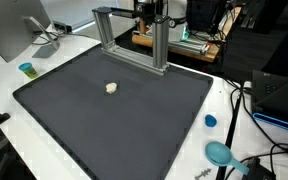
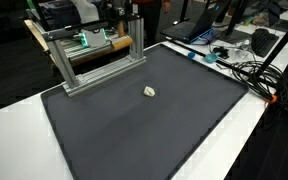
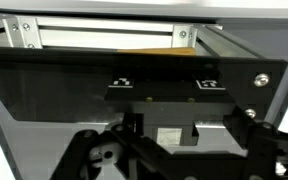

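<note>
Gripper (image 3: 171, 150) shows at 6 o'clock in the wrist view, its jaws spread wide with a black mount between them. At 12 o'clock from it stands the metal frame (image 3: 114, 38), near but not touching. In an exterior view the small pale lump (image 1: 111, 88) lies alone on the dark mat (image 1: 104, 135), at about 7 o'clock from the frame and well apart from it. A blue lump (image 1: 210, 121) stands just beside the mat's edge at 3 o'clock, and a teal bowl (image 1: 219, 153) at 5 o'clock.
</note>
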`<state>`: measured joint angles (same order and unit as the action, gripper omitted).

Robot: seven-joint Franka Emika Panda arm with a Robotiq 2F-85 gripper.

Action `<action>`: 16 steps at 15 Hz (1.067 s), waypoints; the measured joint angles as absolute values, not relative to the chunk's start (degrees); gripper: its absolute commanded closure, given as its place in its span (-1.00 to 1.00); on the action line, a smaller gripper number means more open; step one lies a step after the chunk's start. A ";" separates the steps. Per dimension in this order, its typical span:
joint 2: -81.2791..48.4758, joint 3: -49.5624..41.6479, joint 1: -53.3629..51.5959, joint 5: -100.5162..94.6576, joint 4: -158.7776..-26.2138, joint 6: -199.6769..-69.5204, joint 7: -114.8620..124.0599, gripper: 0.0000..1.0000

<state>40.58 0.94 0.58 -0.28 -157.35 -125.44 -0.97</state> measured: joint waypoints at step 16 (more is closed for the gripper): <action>39.41 0.65 0.96 -0.30 -157.39 -124.66 -2.20 -1.00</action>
